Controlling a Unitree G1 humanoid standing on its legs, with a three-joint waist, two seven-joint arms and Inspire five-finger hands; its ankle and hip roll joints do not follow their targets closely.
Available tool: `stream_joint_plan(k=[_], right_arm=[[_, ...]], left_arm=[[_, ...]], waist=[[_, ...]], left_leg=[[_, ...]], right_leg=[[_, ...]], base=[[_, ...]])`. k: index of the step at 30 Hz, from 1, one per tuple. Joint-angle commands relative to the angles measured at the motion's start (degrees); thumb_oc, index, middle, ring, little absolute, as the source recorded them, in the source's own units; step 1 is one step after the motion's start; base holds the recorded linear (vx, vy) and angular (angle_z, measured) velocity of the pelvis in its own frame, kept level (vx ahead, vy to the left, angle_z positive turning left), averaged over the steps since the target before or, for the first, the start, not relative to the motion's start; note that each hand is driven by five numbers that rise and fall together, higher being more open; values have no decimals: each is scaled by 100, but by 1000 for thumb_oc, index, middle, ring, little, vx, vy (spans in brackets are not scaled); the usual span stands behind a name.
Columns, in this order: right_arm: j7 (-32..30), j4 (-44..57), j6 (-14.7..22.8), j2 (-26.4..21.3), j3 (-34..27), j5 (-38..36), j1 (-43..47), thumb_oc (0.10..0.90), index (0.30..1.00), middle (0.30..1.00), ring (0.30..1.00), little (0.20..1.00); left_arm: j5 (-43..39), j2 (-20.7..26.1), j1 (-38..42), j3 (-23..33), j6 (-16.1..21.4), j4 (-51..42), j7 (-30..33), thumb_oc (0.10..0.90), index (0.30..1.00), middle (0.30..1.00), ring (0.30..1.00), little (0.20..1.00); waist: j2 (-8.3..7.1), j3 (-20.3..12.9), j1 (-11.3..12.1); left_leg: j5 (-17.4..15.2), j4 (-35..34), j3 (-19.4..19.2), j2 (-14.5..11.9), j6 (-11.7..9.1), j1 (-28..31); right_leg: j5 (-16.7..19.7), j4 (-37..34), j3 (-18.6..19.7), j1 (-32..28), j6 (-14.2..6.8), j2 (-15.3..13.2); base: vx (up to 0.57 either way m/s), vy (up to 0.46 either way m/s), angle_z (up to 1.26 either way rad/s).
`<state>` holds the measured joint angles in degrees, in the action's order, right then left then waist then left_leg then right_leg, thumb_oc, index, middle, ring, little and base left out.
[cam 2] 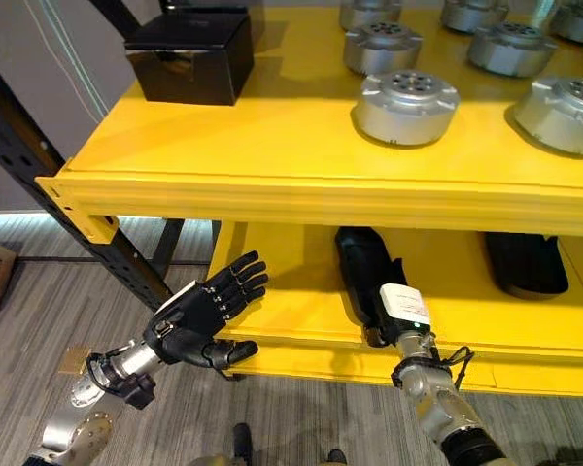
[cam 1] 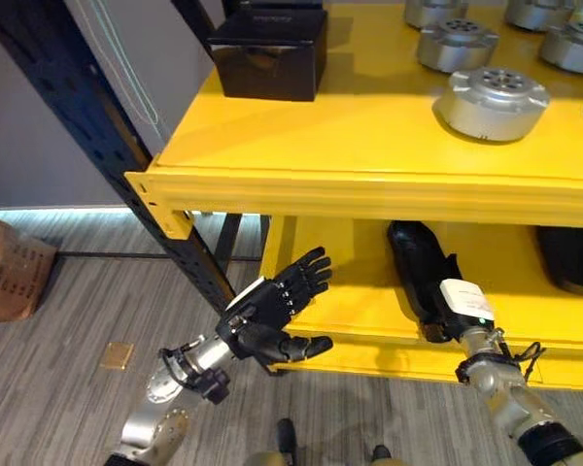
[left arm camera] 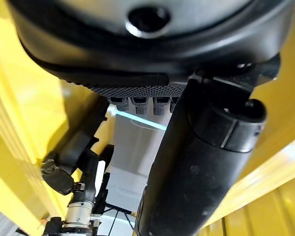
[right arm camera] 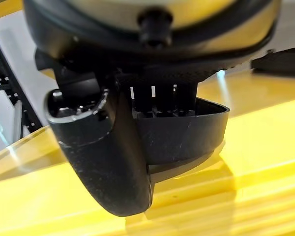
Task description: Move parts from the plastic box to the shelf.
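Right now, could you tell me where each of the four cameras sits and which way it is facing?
Left eye view: on the head, looking down at the yellow shelf with silver parts and a black box; both arms show.
Right eye view: beside it, same scene, shifted slightly.
Left wrist view: on the left arm, looking along the open left hand; it shares the right hand with the eye views.
Right wrist view: on the right arm, looking along the right hand at a dark object on the lower shelf.

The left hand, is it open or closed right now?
Open. The left hand has its fingers spread straight and its thumb out, holding nothing, just in front of the lower yellow shelf.
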<state>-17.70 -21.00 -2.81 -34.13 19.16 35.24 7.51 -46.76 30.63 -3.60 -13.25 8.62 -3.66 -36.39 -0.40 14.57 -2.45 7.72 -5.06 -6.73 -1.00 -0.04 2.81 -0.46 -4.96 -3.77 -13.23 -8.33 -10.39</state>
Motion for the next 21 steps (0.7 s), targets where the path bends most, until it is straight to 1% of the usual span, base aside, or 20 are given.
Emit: stream_joint_plan(k=[1,10,12,15,17,21], right_arm=[[-174,-51,37,-249,3,-150,716,400,300,300,300,300],[-26,-671,-127,-307,136,-128,1286,400,300,300,300,300],[70,-869,-221,-423,162,-212,1616,400,300,300,300,300],[88,-1030,-274,-461,190,-307,1805,400,300,300,300,300],[152,-1210,-320,-470,216,-426,1980,400,300,300,300,300],[219,-1376,-337,-477,252,-395,2130,400,300,300,300,300]], left_arm=[[-295,-157,333,31,302,-519,-299,900,1000,1000,1000,1000],[-389,-92,525,-36,93,-601,-324,900,1000,1000,1000,1000],[-409,-47,646,-89,25,-663,-386,900,1000,1000,1000,1000],[-433,-13,707,-121,-50,-698,-374,900,1000,1000,1000,1000],[-430,2,751,-153,-107,-728,-251,900,1000,1000,1000,1000],[-442,-8,767,-173,-192,-754,-141,900,1000,1000,1000,1000]], waist=[[21,-525,91],[-7,-522,227],[23,-441,274],[39,-391,301],[58,-350,323],[84,-306,358]], left_leg=[[-860,6,-87,-343,-160,386],[-929,6,-56,-321,-124,404],[-904,6,-30,-334,-127,357],[-891,6,-22,-345,-139,329],[-885,6,-19,-356,-148,302],[-861,6,-15,-374,-162,262]], right_leg=[[136,-4,-157,595,316,553],[157,-2,-224,601,269,498],[150,46,-253,667,272,475],[154,63,-277,703,270,467],[147,76,-296,729,269,463],[141,97,-343,760,274,455]], base=[[2,21,7],[3,-13,6],[-42,-27,9],[-28,-14,1],[-17,-28,4],[7,-25,4]])
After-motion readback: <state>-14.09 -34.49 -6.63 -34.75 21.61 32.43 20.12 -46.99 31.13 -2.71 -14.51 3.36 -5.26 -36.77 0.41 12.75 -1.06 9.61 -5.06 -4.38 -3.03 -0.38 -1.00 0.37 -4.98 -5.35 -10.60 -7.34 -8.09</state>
